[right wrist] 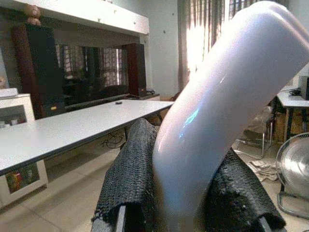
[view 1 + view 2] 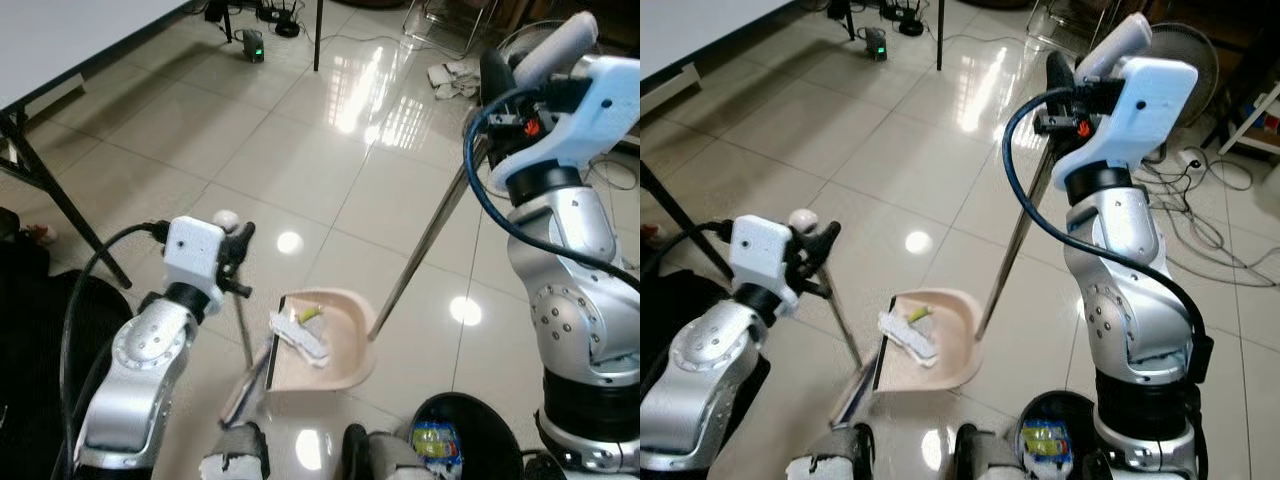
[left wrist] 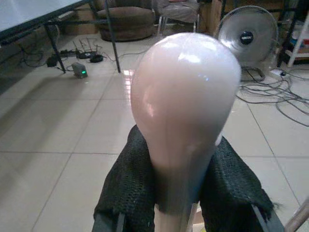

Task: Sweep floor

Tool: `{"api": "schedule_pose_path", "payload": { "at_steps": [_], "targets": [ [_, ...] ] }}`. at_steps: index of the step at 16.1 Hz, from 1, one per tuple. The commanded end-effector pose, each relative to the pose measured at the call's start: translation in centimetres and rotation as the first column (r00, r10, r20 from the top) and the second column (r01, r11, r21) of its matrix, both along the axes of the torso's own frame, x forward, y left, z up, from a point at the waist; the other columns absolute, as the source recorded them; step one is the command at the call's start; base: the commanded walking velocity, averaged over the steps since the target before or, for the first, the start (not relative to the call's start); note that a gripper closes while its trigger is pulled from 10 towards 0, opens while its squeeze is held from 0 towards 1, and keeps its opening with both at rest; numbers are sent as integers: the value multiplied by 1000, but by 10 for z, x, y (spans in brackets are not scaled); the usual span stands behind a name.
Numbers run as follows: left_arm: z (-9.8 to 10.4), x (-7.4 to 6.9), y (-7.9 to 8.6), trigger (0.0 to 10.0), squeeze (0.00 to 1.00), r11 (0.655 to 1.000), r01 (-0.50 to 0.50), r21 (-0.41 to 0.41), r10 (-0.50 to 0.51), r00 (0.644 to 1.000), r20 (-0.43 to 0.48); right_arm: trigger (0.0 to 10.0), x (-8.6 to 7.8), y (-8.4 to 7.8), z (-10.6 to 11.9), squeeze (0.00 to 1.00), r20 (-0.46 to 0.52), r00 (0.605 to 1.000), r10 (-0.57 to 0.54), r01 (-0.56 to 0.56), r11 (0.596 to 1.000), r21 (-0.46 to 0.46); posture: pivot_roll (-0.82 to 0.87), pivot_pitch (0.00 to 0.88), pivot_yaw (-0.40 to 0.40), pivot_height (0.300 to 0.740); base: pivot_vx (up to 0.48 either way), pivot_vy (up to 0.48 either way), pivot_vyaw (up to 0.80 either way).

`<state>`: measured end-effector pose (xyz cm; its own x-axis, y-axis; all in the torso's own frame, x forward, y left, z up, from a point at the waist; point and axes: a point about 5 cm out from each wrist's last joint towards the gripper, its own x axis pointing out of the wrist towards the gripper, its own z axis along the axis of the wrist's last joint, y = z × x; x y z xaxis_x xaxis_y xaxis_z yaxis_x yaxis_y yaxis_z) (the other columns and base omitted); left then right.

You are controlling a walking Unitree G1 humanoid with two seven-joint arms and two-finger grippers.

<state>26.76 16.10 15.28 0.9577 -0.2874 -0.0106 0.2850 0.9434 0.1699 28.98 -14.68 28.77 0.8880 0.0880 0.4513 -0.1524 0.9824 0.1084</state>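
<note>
The dustpan [image 2: 325, 340] lay on the tiled floor [image 2: 300, 150] just in front of the robot's feet, its mouth turned toward the robot's left and its bowl already holding a crumpled white scrap [image 2: 300, 336] and a small yellow-green bit [image 2: 310, 314]. By that showing the sweeping looked well along — rubbish was gathered in the pan, and the tiles nearby appeared free of loose litter, though glare spots made small crumbs hard to rule out. What seemed left was lifting the pan and tipping it into the black bin [image 2: 460, 440] standing near the robot's right leg, which had a bright packet inside.

The pan was a pale cream plastic, shallow, with a dark strip along its mouth; its long handle [image 2: 425, 240] slanted up to the right claw [image 2: 510, 75], whose black fingers were pinched on the rounded, glossy white grip of that handle, as the right wrist view showed. The broom [image 2: 240, 340] stood just beside the pan's mouth, its thin shaft rising to a pale pink knob [image 3: 186, 96] — the left claw [image 2: 235, 250] was closed around the shaft just under that knob, with the dark mesh-padded fingers [image 3: 130, 188] pressed on either side.

Farther out stood a white tabletop [image 2: 60, 40] on black legs, a small box with a green light [image 2: 254, 45] among cables, and a floor fan [image 3: 247, 36].
</note>
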Motion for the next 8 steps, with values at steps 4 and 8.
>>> {"api": "schedule_pose_path", "payload": {
  "at_steps": [4,8],
  "targets": [
    [9,0,-8,10000,0,999,30,11,-30,999,30,10000,-8,-1,6,0,28,1000,11,-10,1000,-25,67,111,-42,740,-258,0,0],
    [8,0,-10,10000,0,999,42,19,-42,999,25,10000,-11,-1,0,0,26,1000,-11,12,1000,-28,68,104,-37,740,-256,0,0]
  ]
}}
